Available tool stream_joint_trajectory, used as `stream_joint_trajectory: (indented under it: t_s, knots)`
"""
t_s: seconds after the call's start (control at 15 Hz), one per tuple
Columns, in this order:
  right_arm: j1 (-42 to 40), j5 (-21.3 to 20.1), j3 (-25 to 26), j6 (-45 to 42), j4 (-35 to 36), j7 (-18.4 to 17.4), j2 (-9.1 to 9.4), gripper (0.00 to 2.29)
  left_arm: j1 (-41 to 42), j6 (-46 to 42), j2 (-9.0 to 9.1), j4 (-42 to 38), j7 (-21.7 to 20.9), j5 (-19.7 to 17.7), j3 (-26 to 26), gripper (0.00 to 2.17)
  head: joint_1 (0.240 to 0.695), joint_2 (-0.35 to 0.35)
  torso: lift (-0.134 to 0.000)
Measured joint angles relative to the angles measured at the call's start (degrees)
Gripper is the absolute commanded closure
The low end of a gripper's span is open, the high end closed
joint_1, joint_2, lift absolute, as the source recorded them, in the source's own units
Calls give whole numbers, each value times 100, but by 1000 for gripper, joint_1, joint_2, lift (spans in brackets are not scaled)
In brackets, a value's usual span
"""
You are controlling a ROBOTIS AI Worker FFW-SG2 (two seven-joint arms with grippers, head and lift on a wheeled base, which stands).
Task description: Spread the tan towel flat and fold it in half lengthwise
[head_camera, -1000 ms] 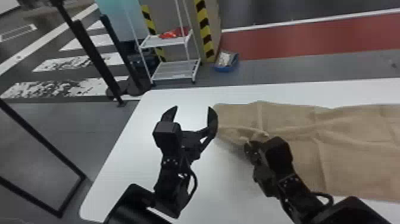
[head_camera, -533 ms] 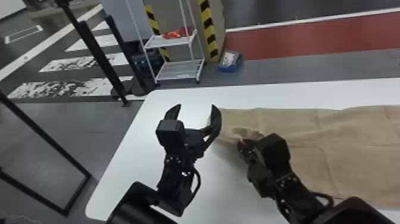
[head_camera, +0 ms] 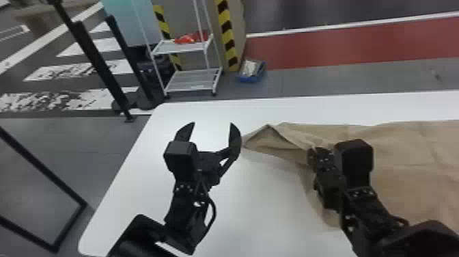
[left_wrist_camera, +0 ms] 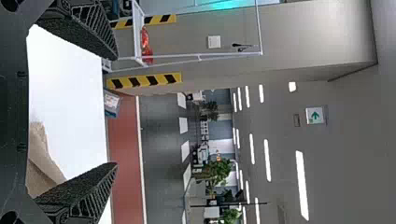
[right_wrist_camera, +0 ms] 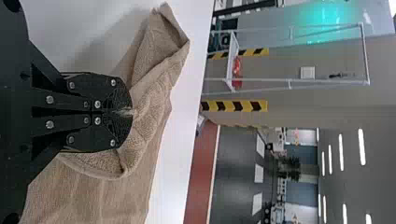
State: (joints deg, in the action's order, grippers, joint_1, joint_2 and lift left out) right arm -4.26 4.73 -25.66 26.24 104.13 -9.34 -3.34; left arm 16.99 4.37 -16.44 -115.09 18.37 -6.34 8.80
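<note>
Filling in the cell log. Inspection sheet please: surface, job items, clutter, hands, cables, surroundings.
Surface: white table, rounded corners, towel lying on it.
Job items: tan towel, creased, bunched with a raised fold at its left end.
Clutter: blue bin on the floor beyond the table; red item on the white rack.
Hands: left hand open beside the towel; right hand closed on the bunched towel.
Cables: black loop on the left arm.
Surroundings: yellow-black striping, red floor strip.
</note>
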Motion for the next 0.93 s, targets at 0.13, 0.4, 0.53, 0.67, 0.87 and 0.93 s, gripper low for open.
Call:
stream_joint_trajectory:
  t_s: [0.13,0.4,0.53,0.67,0.87,0.93]
  knots:
    - [7,260,346,-125,-212,5,-4,718,13,12,22,-3,-3,17,12,80,695,226,-128]
    - [-144,364,623,-417,-315,39,-71,292,-2,16,66,41,-9,37,51,80,695,180,-128]
    - [-259,360,636,-707,-252,73,-129,292,-20,16,78,70,-13,43,80,80,695,174,-128]
    - [-362,377,695,-911,-197,73,-152,350,-28,16,83,88,-12,45,100,80,695,164,-128]
    - [-421,453,847,-941,-184,157,-252,508,-2,16,86,89,-9,45,104,80,695,148,-128]
    - [-445,464,857,-931,-178,212,-283,691,3,16,86,84,-9,45,105,80,695,146,-128]
